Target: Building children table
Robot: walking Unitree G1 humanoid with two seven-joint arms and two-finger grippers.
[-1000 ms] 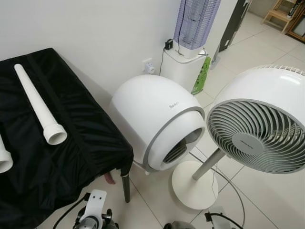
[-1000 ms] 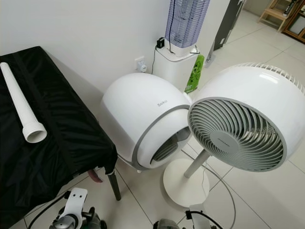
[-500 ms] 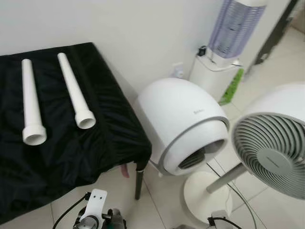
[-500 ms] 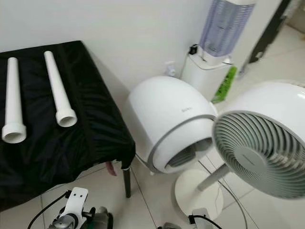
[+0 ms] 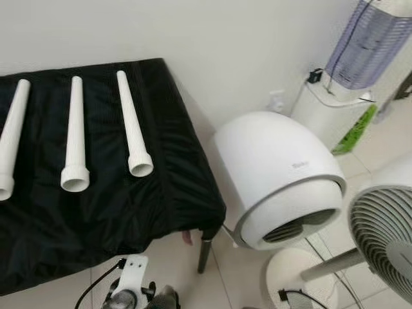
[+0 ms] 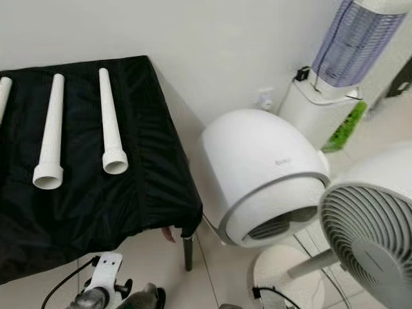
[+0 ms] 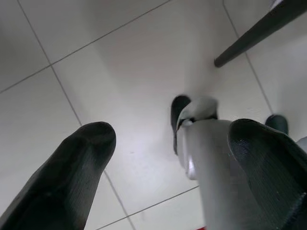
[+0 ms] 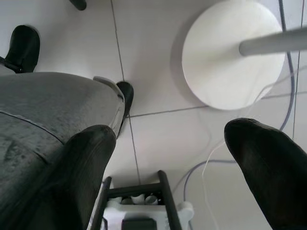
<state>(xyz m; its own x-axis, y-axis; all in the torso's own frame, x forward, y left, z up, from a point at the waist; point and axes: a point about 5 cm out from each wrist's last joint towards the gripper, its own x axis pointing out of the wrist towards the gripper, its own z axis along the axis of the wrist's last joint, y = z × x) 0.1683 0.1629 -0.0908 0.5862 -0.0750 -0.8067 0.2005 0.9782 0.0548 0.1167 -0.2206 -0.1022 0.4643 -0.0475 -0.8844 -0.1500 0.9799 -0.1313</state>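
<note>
Left gripper [image 7: 168, 167] hangs low over the floor tiles, fingers wide and empty, right gripper [image 8: 182, 167] likewise, while the white table legs [image 5: 132, 125] lie up on the black-draped table [image 5: 161, 193], running away from the robot, nearer its left arm.

A: Support surface? Table with black cloth [image 5: 129, 212], left half of the left eye view, cloth hanging over the near edge, one dark table leg [image 5: 203, 254] showing at the near right corner.

B: What's on it?

A: Three white tapered legs in a row, narrow ends toward the wall, flared open ends toward the camera. Right leg [image 5: 132, 132], middle leg [image 5: 75, 138], left leg [image 5: 11, 138] cut by the frame's left edge. All lie flat, apart from each other.

B: Floor?

A: Light tiled floor [image 5: 244, 270], lower right. Fan's round white base [image 5: 290, 283] sits on it, white dome-shaped appliance [image 5: 280, 177] beside the table, cable near the base.
</note>
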